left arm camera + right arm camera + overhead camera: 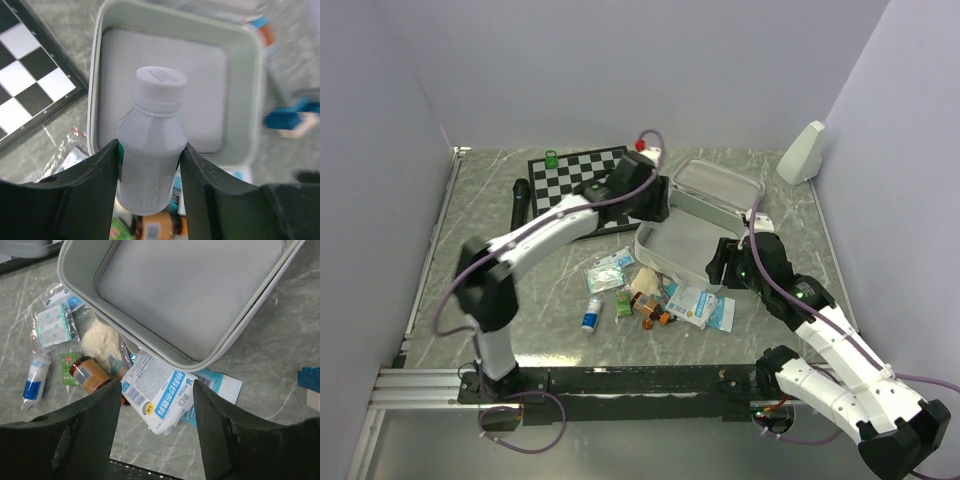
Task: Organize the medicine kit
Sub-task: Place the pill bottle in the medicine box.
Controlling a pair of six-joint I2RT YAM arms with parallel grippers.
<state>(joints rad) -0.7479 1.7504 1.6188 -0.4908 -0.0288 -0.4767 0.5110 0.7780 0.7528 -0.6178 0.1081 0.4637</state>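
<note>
Left gripper [150, 149] grips white bottle [155, 112] above open medicine kit [245, 75] for drop-in; right gripper [156, 389] gapes over blue-white packet [165, 407] beside kit.

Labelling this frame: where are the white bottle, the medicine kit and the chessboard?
white bottle [150, 165], left wrist view, its body.
medicine kit [190, 285], right wrist view, bare inner floor.
chessboard [572, 172], top view, checkered surface.
</note>
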